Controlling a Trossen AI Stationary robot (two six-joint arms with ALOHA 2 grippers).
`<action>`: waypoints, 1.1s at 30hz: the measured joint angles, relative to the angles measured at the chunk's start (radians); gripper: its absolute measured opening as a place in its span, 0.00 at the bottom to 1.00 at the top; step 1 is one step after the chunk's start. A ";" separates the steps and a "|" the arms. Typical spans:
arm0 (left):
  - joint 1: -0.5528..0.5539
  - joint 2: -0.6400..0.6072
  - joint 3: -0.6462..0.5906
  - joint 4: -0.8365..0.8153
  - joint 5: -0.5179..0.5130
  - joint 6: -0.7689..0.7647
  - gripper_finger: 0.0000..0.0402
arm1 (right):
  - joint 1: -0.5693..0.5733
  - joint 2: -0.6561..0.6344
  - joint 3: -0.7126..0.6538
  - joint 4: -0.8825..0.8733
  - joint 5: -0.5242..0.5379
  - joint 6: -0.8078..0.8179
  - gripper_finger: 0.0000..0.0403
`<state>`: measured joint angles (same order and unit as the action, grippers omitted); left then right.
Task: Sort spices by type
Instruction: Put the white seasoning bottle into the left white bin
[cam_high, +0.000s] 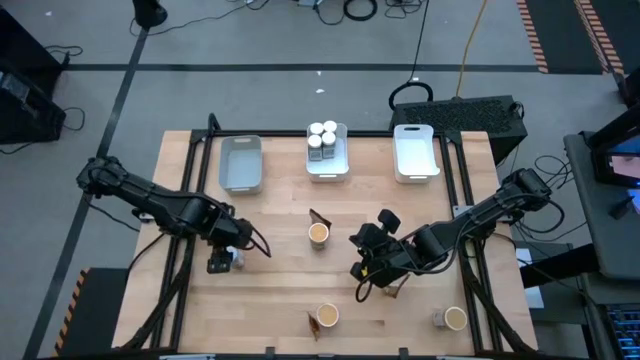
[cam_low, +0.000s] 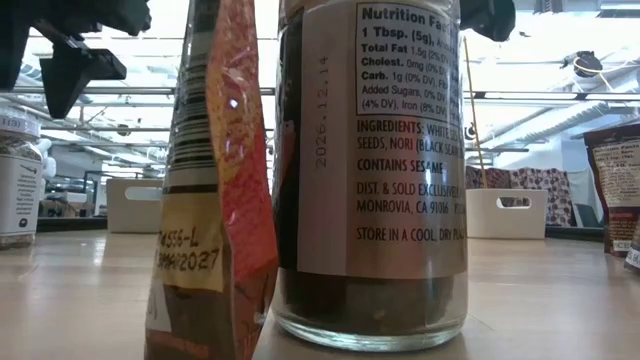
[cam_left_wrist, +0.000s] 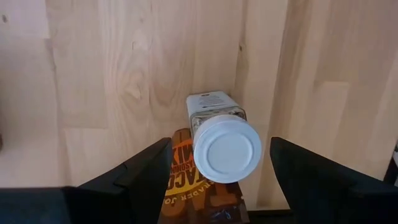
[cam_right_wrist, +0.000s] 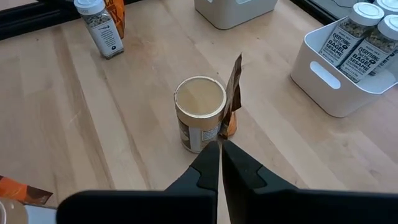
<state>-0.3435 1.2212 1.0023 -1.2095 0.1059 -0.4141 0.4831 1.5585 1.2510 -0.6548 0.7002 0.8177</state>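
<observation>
Below, the left gripper (cam_left_wrist: 214, 180) hangs partly open over a white-capped jar (cam_left_wrist: 225, 146) standing beside a pouch (cam_left_wrist: 186, 186) at the table's (cam_high: 270, 290) left side. Mid-table, the right gripper (cam_right_wrist: 220, 155) (fingers pressed together, holding nothing) points at a tub (cam_right_wrist: 199, 112) with another pouch (cam_right_wrist: 234, 93) beside it.

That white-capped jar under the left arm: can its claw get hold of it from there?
Probably yes. The left gripper hangs open right above the white-capped jar, a finger either side; only the brown pouch beside it crowds things.
</observation>
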 joint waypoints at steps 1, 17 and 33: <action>0.000 0.005 0.000 0.000 0.000 0.000 0.69 | 0.000 0.000 0.000 0.000 0.000 0.001 0.00; -0.029 0.103 0.000 0.010 0.016 0.010 0.69 | 0.000 0.000 0.000 -0.006 -0.051 -0.019 0.00; -0.032 0.107 -0.110 0.084 0.035 0.005 0.69 | 0.001 0.000 0.000 -0.015 -0.052 -0.027 0.00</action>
<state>-0.3756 1.3285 0.8921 -1.1257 0.1406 -0.4092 0.4839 1.5589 1.2510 -0.6701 0.6487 0.7910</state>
